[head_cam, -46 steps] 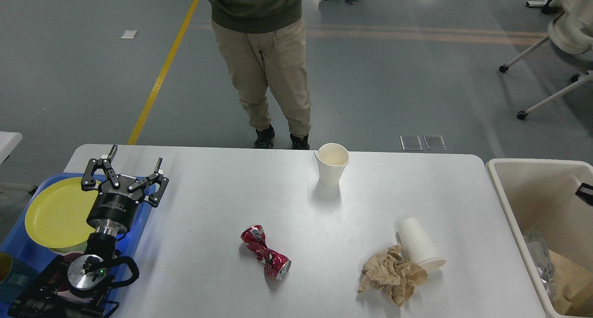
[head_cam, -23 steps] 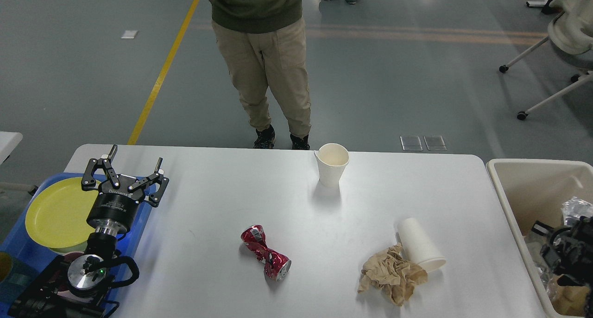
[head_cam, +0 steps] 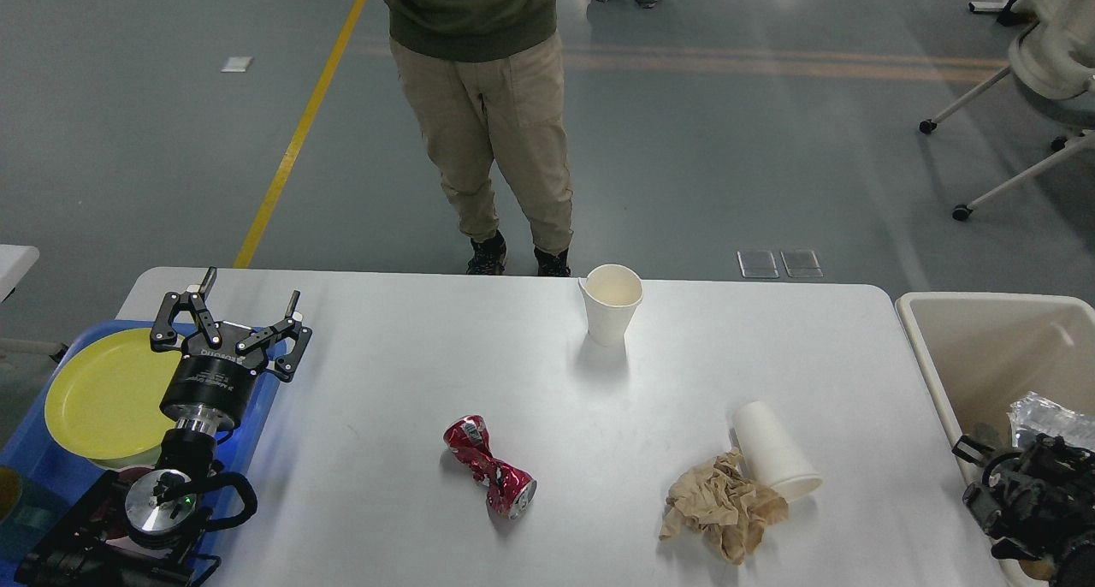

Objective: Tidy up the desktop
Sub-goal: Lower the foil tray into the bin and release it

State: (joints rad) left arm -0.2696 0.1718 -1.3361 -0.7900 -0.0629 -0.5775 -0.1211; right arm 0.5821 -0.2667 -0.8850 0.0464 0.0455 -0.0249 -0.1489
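Note:
The white desktop [head_cam: 411, 382] holds a crushed red can [head_cam: 489, 467], an upright paper cup [head_cam: 612, 303], a toppled paper cup [head_cam: 774, 460] and a crumpled brown paper [head_cam: 723, 506] that touches the toppled cup. My left gripper [head_cam: 251, 289] is open and empty, over the desktop's left edge beside the blue tray. My right gripper [head_cam: 1001, 476] is a dark mass over the beige bin's near left wall, and its fingers cannot be told apart. Crumpled clear plastic [head_cam: 1050, 418] lies right behind it.
A blue tray [head_cam: 51, 480] at the left holds a yellow plate [head_cam: 103, 394]. A beige bin [head_cam: 967, 330] stands off the desktop's right end. A person [head_cam: 483, 142] stands at the far edge, near the upright cup. A wheeled chair [head_cam: 1026, 74] is at the far right.
My right arm came into view over the bin and has moved left and down to its near left wall. The clear plastic now shows behind it. The left arm has not moved.

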